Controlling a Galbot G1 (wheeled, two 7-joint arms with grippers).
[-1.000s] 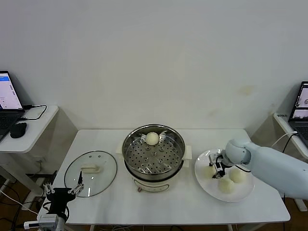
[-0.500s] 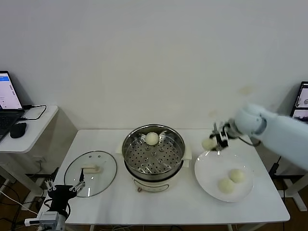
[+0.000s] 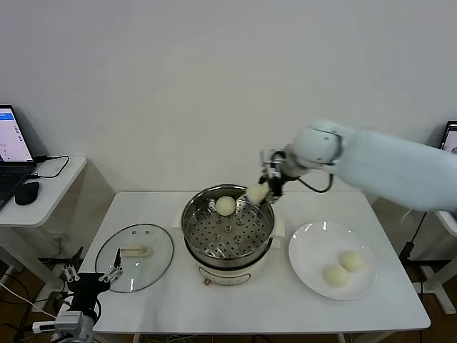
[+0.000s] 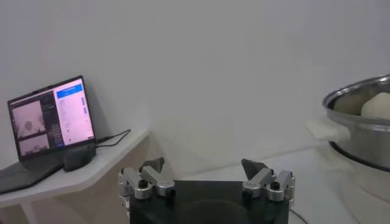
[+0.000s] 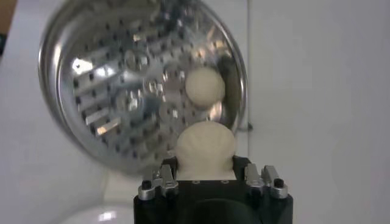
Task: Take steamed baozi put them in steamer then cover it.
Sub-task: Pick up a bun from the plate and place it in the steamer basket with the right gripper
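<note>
Your counter (image 3: 164, 207) carries the steamer (image 3: 228, 251), one baozi (image 3: 226, 206) already on its tray. The glass cover (image 3: 134, 248) waits; two buns (image 3: 343, 268) remain plated. Your right hand (image 3: 265, 187), clamped on a second baozi (image 3: 255, 194), hovers over the rim; your left hand (image 3: 91, 280) idles, fingers apart.

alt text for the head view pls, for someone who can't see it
The right gripper holds a baozi over the rim of the open steamer, where one bun already sits. Two more buns wait on a plate to its right; the lid lies to its left, near the idle left gripper.
</note>
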